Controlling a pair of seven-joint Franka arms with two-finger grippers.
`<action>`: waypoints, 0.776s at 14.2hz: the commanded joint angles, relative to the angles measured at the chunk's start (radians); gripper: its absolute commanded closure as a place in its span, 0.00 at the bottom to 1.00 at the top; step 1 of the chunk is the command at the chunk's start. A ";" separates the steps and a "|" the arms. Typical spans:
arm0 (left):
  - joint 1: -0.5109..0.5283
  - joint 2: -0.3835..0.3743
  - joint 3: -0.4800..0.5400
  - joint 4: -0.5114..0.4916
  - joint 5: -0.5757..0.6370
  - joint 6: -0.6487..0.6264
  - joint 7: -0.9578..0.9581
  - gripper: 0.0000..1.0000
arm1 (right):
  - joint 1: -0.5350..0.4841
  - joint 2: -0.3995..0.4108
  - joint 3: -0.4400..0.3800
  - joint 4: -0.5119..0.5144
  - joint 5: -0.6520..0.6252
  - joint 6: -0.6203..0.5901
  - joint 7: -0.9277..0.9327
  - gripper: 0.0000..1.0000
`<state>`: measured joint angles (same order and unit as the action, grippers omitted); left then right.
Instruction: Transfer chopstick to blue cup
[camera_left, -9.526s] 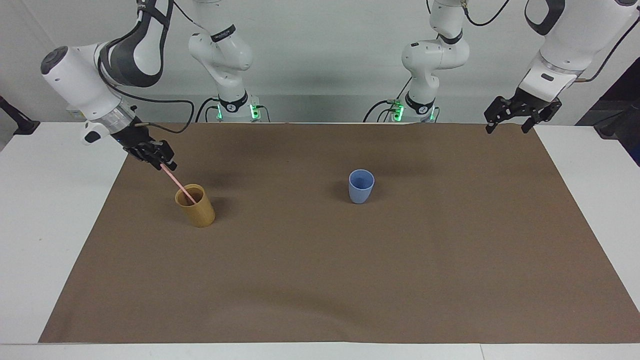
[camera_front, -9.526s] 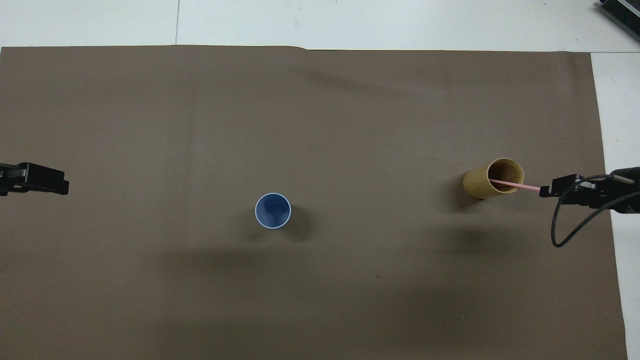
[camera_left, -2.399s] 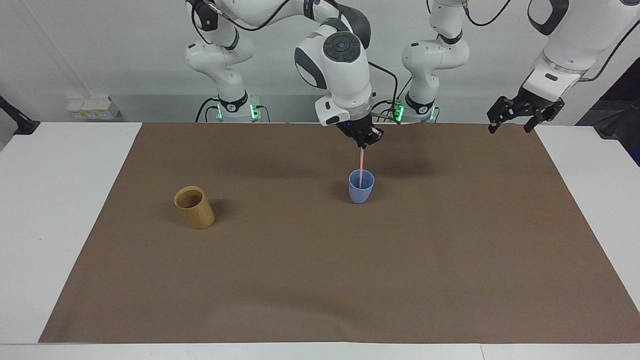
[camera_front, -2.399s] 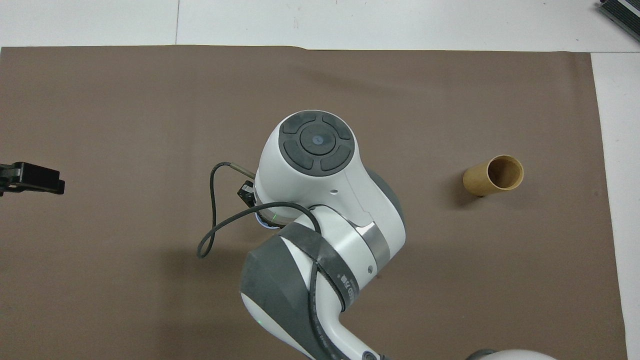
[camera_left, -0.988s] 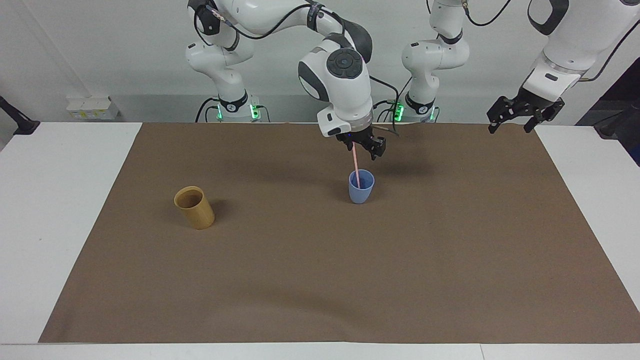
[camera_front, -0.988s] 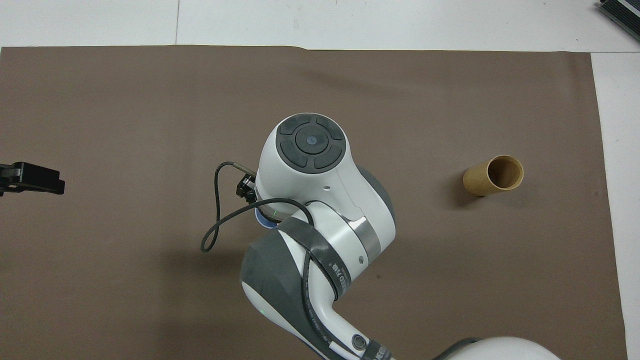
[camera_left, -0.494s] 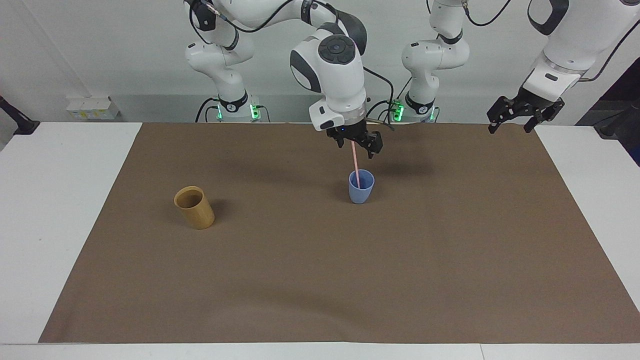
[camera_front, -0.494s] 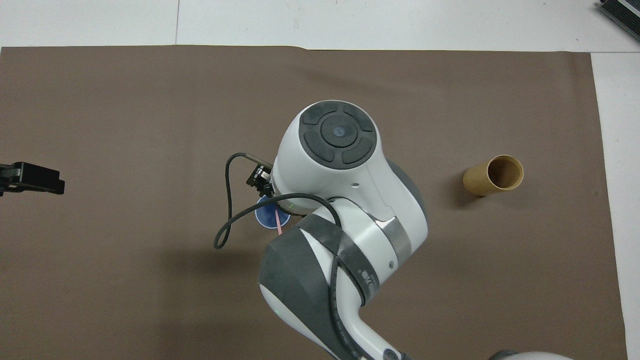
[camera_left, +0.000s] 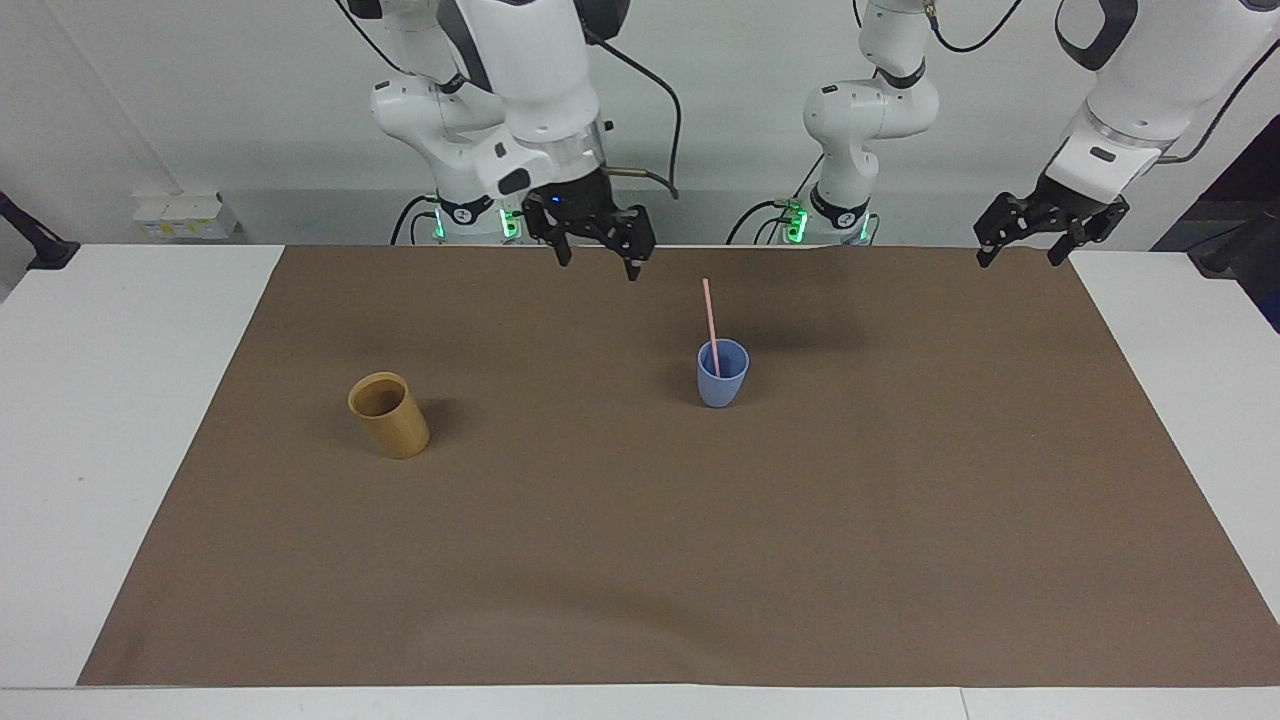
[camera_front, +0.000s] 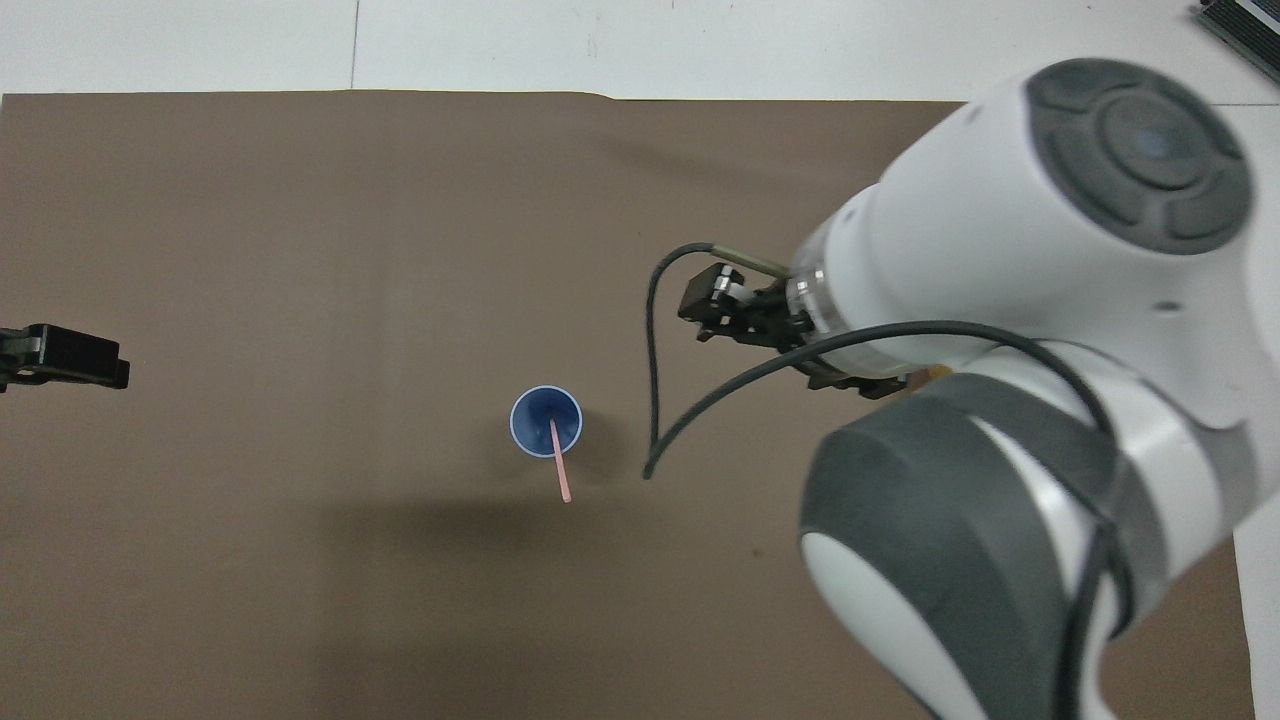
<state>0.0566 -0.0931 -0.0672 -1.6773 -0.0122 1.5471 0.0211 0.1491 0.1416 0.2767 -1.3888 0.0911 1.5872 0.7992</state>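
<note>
Chopstick (camera_left: 710, 322): standing in blue cup (camera_left: 722, 374), clear of the claws.
Right gripper (camera_left: 598, 258): hanging spread, empty, above the mat (camera_left: 640, 560).
Left gripper (camera_left: 1027, 250): waiting, spread.
Bamboo cup (camera_left: 389, 414): standing apart.

No words, labels, brand marks, numbers or signs can be read on anything in either view.
</note>
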 joint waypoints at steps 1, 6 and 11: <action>-0.009 0.001 0.007 0.018 0.012 -0.018 -0.003 0.00 | -0.112 -0.063 0.012 -0.026 -0.031 -0.059 -0.200 0.00; -0.009 0.001 0.006 0.018 0.012 -0.018 -0.003 0.00 | -0.148 -0.076 0.001 -0.019 -0.110 -0.093 -0.377 0.00; -0.009 0.001 0.007 0.018 0.012 -0.018 -0.003 0.00 | -0.204 -0.077 0.001 -0.013 -0.105 -0.093 -0.486 0.00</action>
<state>0.0566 -0.0931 -0.0672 -1.6773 -0.0122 1.5471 0.0211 -0.0222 0.0791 0.2726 -1.3904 -0.0003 1.4941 0.3733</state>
